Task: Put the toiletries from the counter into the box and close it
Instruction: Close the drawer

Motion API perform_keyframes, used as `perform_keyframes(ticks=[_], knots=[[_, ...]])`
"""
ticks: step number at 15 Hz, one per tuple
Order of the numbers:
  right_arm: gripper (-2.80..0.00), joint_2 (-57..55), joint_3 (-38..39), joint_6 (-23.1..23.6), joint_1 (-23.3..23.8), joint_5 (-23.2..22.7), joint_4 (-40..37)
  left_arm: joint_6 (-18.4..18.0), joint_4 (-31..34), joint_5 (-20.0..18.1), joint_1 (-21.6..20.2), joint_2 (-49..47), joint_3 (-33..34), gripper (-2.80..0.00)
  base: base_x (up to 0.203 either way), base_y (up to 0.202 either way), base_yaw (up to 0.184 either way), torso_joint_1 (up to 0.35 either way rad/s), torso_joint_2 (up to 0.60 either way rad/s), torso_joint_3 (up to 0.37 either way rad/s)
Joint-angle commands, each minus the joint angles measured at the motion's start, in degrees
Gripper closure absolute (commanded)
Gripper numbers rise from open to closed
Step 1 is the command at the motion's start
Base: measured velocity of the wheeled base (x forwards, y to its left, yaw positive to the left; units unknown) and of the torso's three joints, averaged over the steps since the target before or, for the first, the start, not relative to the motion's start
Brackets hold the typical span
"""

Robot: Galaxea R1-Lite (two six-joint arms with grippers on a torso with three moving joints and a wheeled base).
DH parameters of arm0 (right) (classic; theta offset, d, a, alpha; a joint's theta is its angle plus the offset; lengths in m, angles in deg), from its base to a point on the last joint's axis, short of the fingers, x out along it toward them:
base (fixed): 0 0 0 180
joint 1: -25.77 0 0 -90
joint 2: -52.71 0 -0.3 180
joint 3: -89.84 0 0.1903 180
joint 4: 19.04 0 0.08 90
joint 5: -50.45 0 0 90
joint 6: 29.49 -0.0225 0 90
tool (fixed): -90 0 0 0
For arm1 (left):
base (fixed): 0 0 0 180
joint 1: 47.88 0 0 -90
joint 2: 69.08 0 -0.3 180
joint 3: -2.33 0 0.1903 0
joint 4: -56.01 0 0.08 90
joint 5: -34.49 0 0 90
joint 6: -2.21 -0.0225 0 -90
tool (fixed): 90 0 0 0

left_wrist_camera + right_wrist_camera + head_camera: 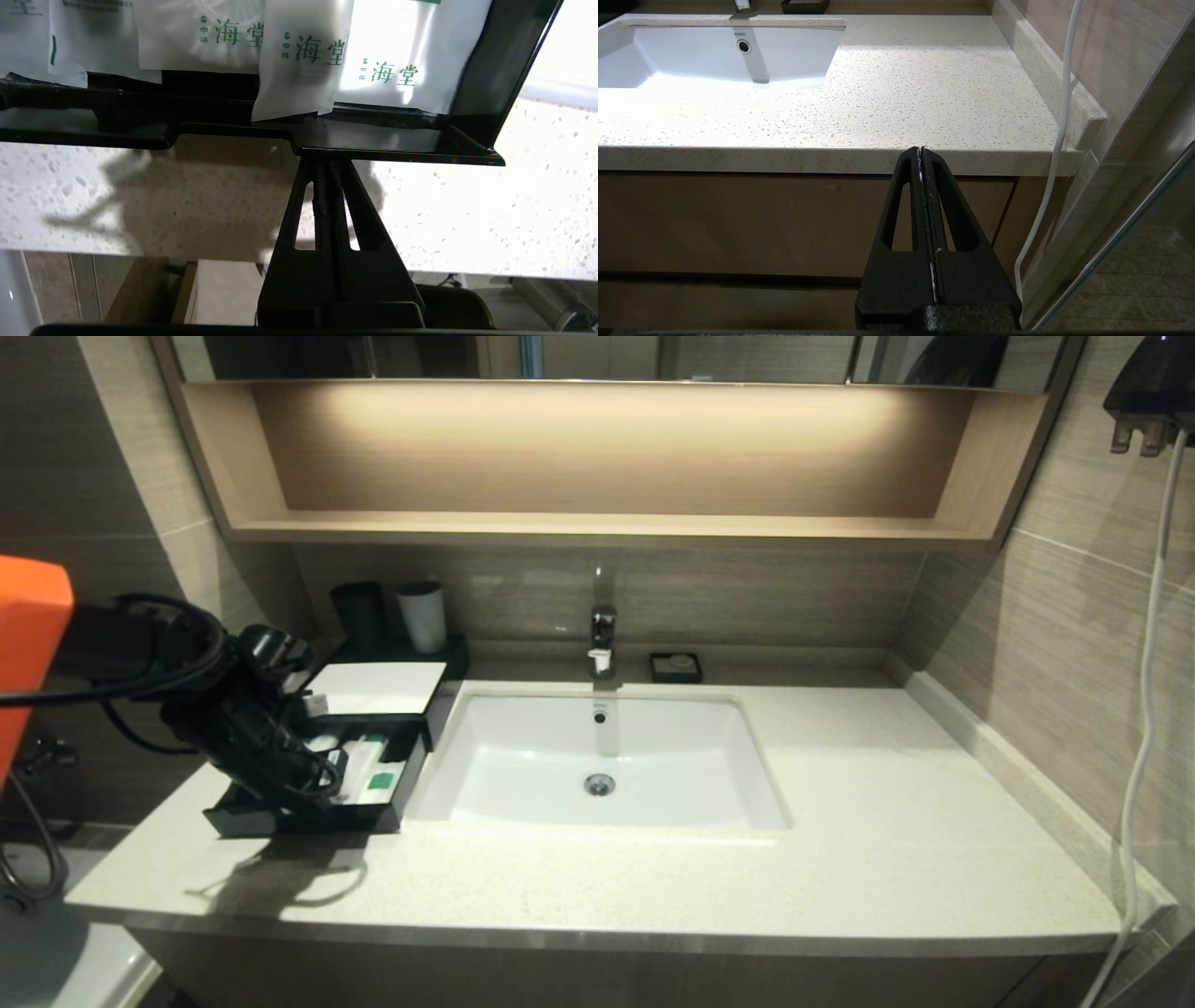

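Observation:
The black box with its white top panel (378,686) stands on the counter (840,821) left of the basin (607,756). Its drawer is pulled out toward me, glossy black front (299,821) nearest. White packets (359,767) lie inside, one with a green square label (383,780); I cannot make out the toothbrush. My left gripper (297,803) is shut, fingertips (327,161) against the drawer front's edge (397,156), packets (299,60) beyond it. My right gripper (921,150) is shut and empty, low before the counter's front edge (831,158).
A black cup (358,611) and a grey cup (423,614) stand behind the box. A faucet (603,635) and a small black soap dish (675,666) sit behind the basin. A white cable (1144,709) hangs at the right wall. A wooden shelf (607,527) runs above.

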Motion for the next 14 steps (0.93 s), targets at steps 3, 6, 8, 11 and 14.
perform_keyframes(ticks=[3,6,8,11,14], knots=[[0.0,0.0,0.0,0.0,0.0,0.0,0.0,0.56,-0.76,-0.02,-0.05,-1.17,-1.39,0.0,0.0,0.0,0.0,0.0,0.0,0.0],[0.0,0.0,0.0,0.0,0.0,0.0,0.0,1.25,-0.44,0.41,-0.09,-2.75,-4.27,0.0,0.0,0.0,0.0,0.0,0.0,0.0],[0.0,0.0,0.0,0.0,0.0,0.0,0.0,1.49,-0.3,0.44,-0.14,-3.73,-5.78,0.0,0.0,0.0,0.0,0.0,0.0,0.0],[0.0,0.0,0.0,0.0,0.0,0.0,0.0,2.34,-0.13,0.51,-0.07,-5.05,-8.24,0.0,0.0,0.0,0.0,0.0,0.0,0.0],[0.0,0.0,0.0,0.0,0.0,0.0,0.0,2.49,-0.05,0.51,-0.05,-6.58,-10.53,0.0,0.0,0.0,0.0,0.0,0.0,0.0]])
